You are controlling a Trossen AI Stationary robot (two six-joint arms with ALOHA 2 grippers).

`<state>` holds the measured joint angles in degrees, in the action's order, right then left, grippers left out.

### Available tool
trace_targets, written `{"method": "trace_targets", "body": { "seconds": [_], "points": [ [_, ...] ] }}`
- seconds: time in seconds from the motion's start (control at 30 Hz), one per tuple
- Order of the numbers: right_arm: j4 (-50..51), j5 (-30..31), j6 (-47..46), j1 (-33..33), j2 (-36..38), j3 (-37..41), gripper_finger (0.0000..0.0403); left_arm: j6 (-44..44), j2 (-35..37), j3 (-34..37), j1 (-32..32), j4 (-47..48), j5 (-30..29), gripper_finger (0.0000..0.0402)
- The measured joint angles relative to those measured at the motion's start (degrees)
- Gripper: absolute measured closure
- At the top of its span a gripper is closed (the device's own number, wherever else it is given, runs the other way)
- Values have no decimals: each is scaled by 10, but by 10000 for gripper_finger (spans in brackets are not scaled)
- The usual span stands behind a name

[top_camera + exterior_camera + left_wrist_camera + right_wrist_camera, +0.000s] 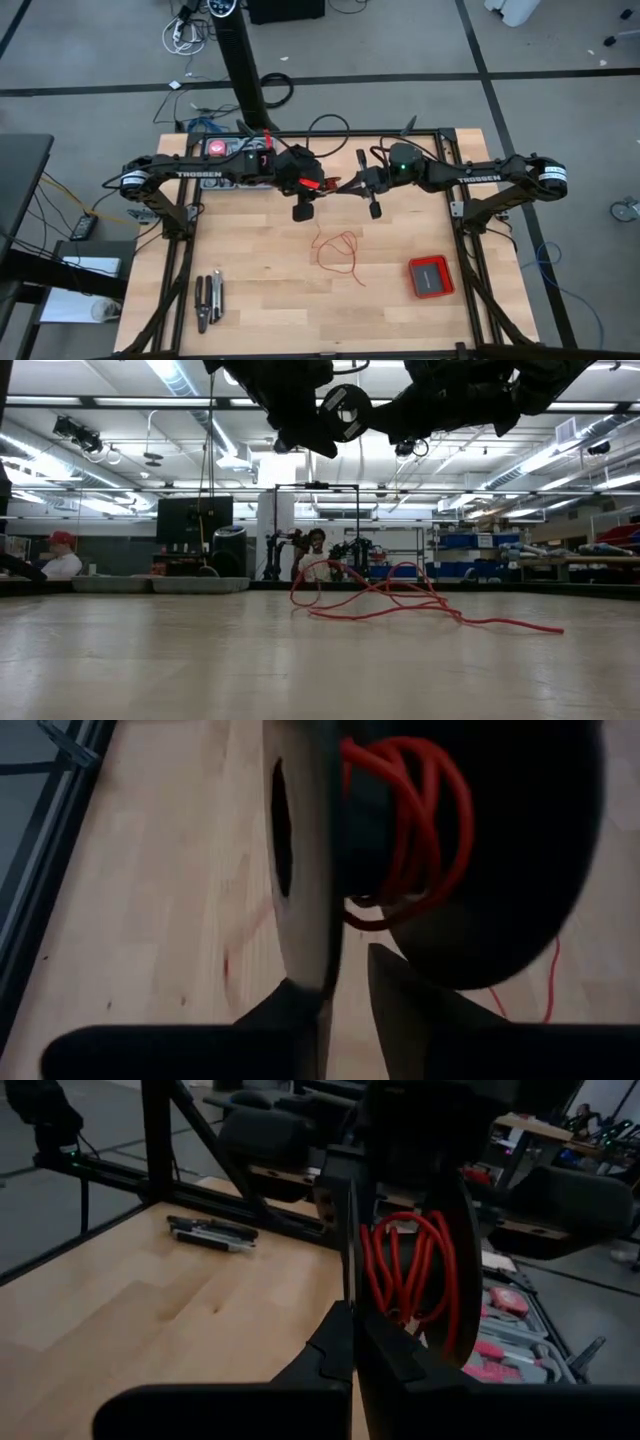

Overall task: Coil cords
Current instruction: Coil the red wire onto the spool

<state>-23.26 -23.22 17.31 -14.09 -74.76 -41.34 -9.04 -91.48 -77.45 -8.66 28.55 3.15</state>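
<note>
Because the black spool point(470, 870) fills both wrist views at close range, its full outline is cut off and only its flanges and the turns of red wire point(410, 830) wound on it can be made out. In the low view the arms show only as dark shapes along the upper edge, with the spool point(345, 407) held high above the table.

The left arm reaches in from the table's left side, its left gripper point(312, 188) raised at the spool; its fingers point(300, 1010) stand slightly parted beside one flange, and whether they grip it cannot be told. The right arm reaches in from the right, and the right gripper point(352, 186) is clamped on the spool's flange, fingers point(340, 1345) pressed together.

The rest of the wire point(338, 252) lies in loose loops on the table point(260, 300) below the grippers. Pliers point(208, 300) lie near the left front corner, and a red square box point(431, 276) sits to the right of the loops, leaving bare wood around the loops.
</note>
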Motion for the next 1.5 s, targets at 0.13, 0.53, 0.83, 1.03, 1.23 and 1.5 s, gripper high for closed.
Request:
{"method": "trace_targets", "body": {
  "seconds": [0.13,0.53,0.83,1.03,1.23,1.5],
  "points": [
    [23,-2,3,0,10,0,403,-9,5,-1,0,26,-1,316],
    [59,-4,4,1,23,1,403,-24,33,-2,0,51,-51,314],
    [76,37,11,13,24,8,403,-26,35,-2,6,7,-69,314],
    [53,65,12,14,54,42,403,-27,35,-2,10,5,-69,314],
    [34,86,11,13,74,69,403,-27,35,-2,10,-24,-67,314],
    [70,-21,30,1,99,83,403,-61,30,15,17,-128,-33,314]
  ]
}}
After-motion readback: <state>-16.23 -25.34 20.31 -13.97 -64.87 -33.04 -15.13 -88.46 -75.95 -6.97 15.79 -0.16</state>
